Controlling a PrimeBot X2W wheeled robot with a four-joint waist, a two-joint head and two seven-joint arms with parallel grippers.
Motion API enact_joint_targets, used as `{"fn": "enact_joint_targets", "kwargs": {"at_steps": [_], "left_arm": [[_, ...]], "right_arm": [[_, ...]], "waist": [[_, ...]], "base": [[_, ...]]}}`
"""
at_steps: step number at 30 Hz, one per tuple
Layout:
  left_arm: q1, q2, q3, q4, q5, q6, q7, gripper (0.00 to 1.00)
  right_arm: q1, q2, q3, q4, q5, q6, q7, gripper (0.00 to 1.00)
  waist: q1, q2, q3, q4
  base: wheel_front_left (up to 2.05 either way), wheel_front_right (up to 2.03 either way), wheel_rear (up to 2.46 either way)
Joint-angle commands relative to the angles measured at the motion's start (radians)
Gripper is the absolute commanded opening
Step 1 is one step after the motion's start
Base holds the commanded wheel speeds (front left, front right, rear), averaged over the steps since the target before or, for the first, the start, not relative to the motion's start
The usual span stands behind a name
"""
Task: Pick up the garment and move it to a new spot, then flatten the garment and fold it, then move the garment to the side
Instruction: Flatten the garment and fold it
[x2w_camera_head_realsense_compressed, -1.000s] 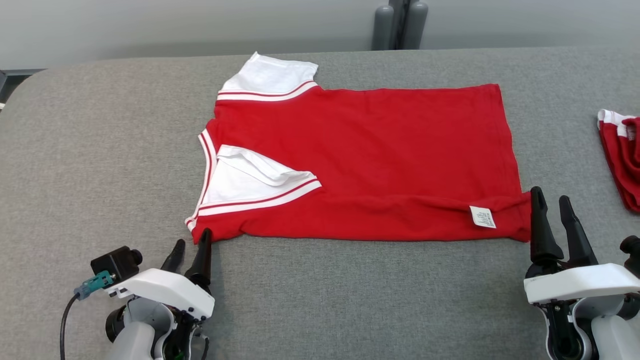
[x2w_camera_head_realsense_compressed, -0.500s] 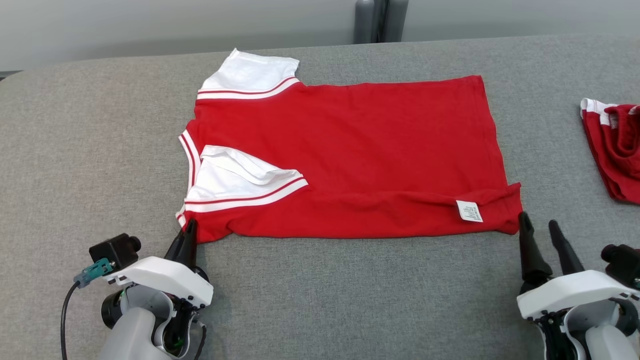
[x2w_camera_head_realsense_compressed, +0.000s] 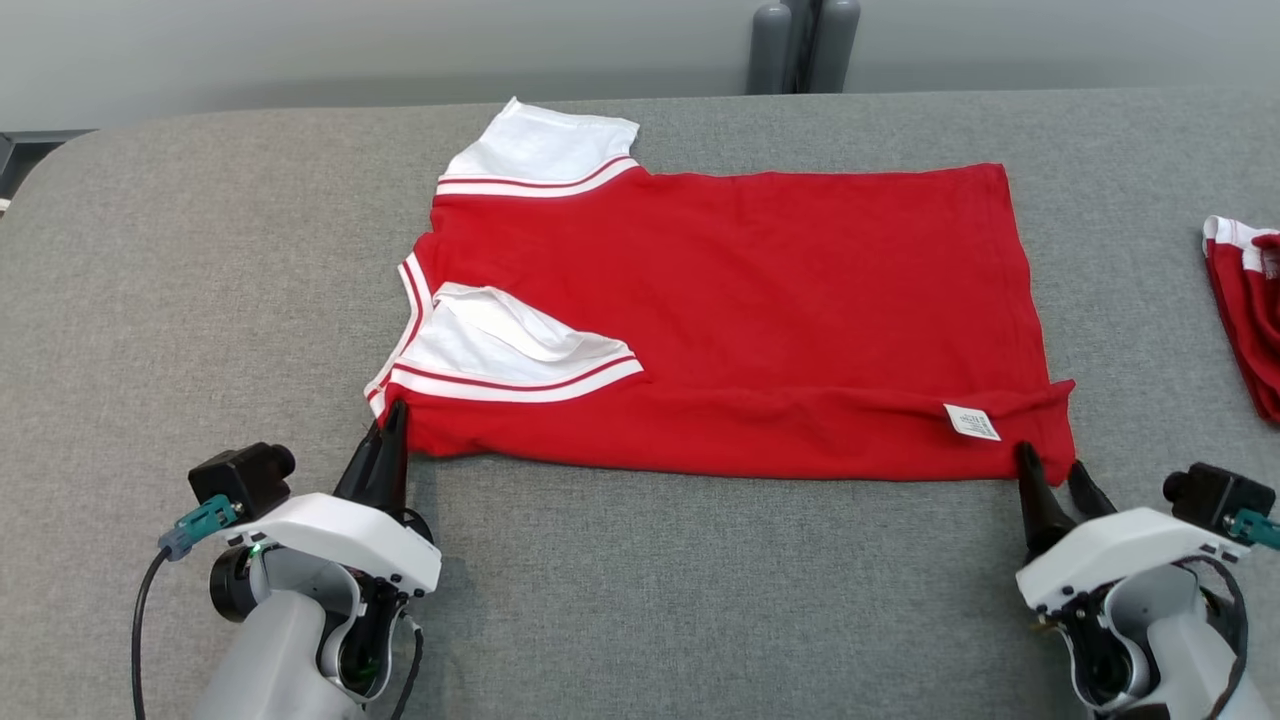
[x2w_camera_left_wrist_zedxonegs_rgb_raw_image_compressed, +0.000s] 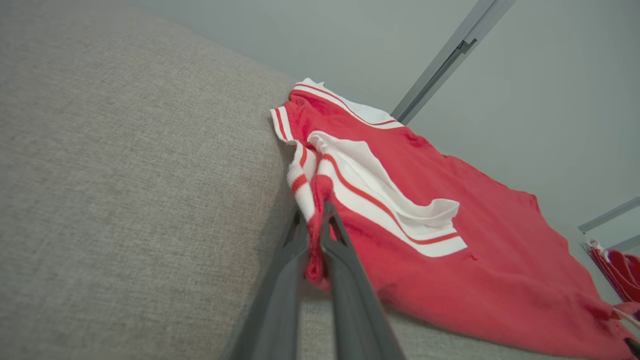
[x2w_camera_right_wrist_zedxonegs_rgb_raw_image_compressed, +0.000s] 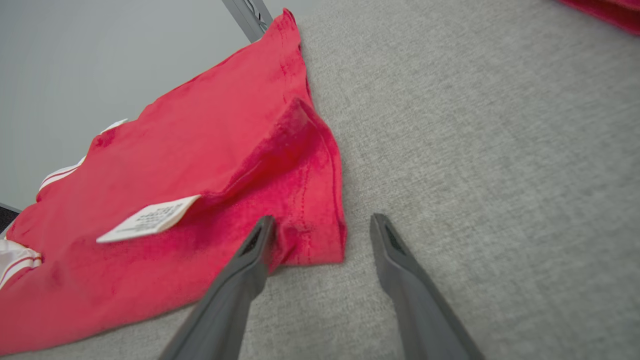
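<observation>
Grey fabric table (x2w_camera_head_realsense_compressed: 640, 600), red garment (x2w_camera_head_realsense_compressed: 750, 300) lying flat beyond both fingertips. Pinching shoulder corner between pressed-together left gripper (x2w_camera_left_wrist_zedxonegs_rgb_raw_image_compressed: 315, 217) fingers. Right gripper (x2w_camera_right_wrist_zedxonegs_rgb_raw_image_compressed: 322, 222) fingers spread around hem corner, one possibly touching cloth.

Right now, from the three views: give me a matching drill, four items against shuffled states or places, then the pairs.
Column A
1. left gripper
2. right gripper
3. care label
4. second red garment

Column B
a. open, at the near right corner of the red shirt
b. far right in the head view, apart from the red shirt
c. shut on the red shirt's near left corner
d. white, lying on red fabric by the hem

Pairs: 1-c, 2-a, 3-d, 4-b
</observation>
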Motion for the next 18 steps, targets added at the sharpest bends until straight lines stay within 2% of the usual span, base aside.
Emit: {"fn": "enact_joint_targets", "kwargs": {"at_steps": [1, 2, 4, 5, 7, 8, 12, 18], "left_arm": [[-0.008, 0.006, -0.002, -0.008, 0.006, -0.003, -0.007, 0.0], [-0.008, 0.006, -0.003, -0.011, 0.005, -0.003, -0.009, 0.0], [-0.008, 0.007, -0.005, -0.019, 0.008, -0.003, -0.014, 0.0], [-0.008, 0.007, -0.005, -0.019, 0.008, -0.003, -0.014, 0.0], [-0.008, 0.012, -0.005, -0.029, 0.009, -0.003, -0.02, 0.0], [-0.009, 0.015, -0.003, -0.036, 0.009, -0.003, -0.023, 0.0], [0.004, 0.028, -0.006, -0.08, 0.016, -0.003, -0.034, 0.0], [0.068, 0.055, -0.017, -0.198, 0.019, 0.002, -0.026, 0.0]], "right_arm": [[-0.017, 0.0, 0.014, 0.038, 0.021, 0.002, 0.004, 0.73], [-0.031, 0.001, 0.023, 0.059, 0.026, 0.002, 0.0, 0.53], [-0.056, 0.002, 0.044, 0.097, 0.042, 0.002, -0.004, 0.4], [-0.056, 0.002, 0.044, 0.097, 0.042, 0.002, -0.004, 0.4], [-0.075, 0.003, 0.065, 0.126, 0.06, 0.002, -0.008, 0.07], [-0.082, 0.003, 0.069, 0.133, 0.073, 0.002, -0.014, 0.0], [-0.094, 0.002, 0.06, 0.121, 0.096, 0.002, -0.025, 0.0], [-0.017, -0.056, 0.011, -0.039, 0.136, 0.002, 0.05, 0.0]], "waist": [[0.0, 0.0, 0.002, 0.003], [0.0, 0.0, 0.002, 0.004], [0.0, 0.0, 0.003, 0.008], [0.0, 0.0, 0.003, 0.008], [0.0, 0.0, 0.004, 0.011], [0.0, 0.0, 0.003, 0.012], [0.0, 0.0, -0.002, 0.015], [0.0, 0.0, -0.019, 0.015]], "base": [[0.0, 0.0, 0.0], [0.0, 0.0, 0.0], [0.0, 0.0, 0.0], [0.0, 0.0, 0.0], [0.0, 0.0, 0.0], [0.0, 0.0, 0.0], [0.0, 0.0, 0.0], [0.0, 0.0, 0.0]]}}
